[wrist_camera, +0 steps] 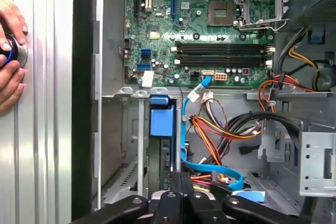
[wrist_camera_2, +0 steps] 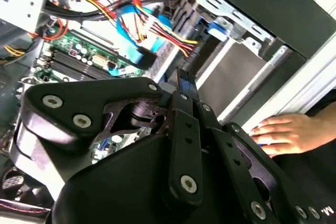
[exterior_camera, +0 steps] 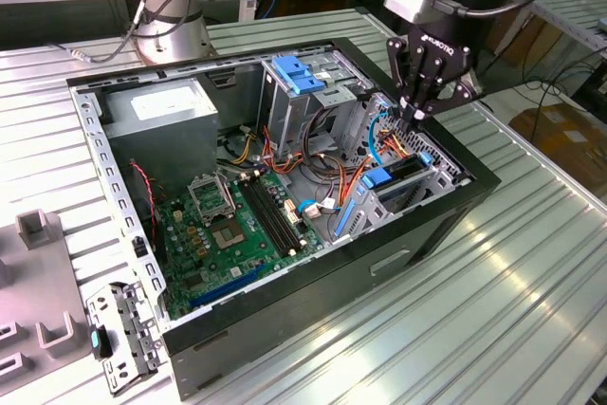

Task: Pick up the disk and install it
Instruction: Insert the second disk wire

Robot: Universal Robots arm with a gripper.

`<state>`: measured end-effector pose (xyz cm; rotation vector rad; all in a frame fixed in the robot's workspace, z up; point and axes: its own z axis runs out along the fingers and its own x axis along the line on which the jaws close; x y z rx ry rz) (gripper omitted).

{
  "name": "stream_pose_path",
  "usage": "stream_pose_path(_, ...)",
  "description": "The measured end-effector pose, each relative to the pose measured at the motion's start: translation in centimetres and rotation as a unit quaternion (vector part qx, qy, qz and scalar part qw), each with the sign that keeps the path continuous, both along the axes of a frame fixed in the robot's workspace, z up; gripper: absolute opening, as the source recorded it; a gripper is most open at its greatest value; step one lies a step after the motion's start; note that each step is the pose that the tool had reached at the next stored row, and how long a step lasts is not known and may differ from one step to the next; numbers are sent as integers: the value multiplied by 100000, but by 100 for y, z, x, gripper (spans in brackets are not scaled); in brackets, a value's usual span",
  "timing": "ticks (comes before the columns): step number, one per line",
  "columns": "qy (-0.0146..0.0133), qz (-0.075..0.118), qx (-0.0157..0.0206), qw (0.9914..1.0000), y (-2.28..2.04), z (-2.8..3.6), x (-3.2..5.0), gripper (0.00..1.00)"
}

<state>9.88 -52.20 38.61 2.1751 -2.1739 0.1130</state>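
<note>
Ribbed table — gripper over disk

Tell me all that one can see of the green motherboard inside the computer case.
The motherboard is a green circuit board lying flat on the floor of the open case. It carries a metal-framed processor socket, long black memory slots and small connectors. Coloured cables reach its edge.

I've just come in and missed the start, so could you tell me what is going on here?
The robot arm's gripper hangs with its fingers together over the far right side of the open computer case. The disk, with its blue rails, sits in the bay just below the fingertips; whether they touch it cannot be told. A person's hand rests on the table beside the case.
</note>
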Motion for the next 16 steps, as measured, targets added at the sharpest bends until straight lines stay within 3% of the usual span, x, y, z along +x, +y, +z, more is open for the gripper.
stream_pose_path(1, 7, 5, -135, 100000, 33, 1, 0, 11)
stream_pose_path(4, 8, 93, -1028, 99995, 146, 3, 0, 11)
stream_pose_path(5, 8, 128, -1713, 99985, 191, 6, 0, 11)
stream_pose_path(14, 9, 256, -4779, 99885, 383, 20, 1, 11)
stream_pose_path(15, 10, 279, -5239, 99862, 407, 28, 2, 11)
stream_pose_path(16, 12, 300, -6205, 99807, 450, 48, 3, 11)
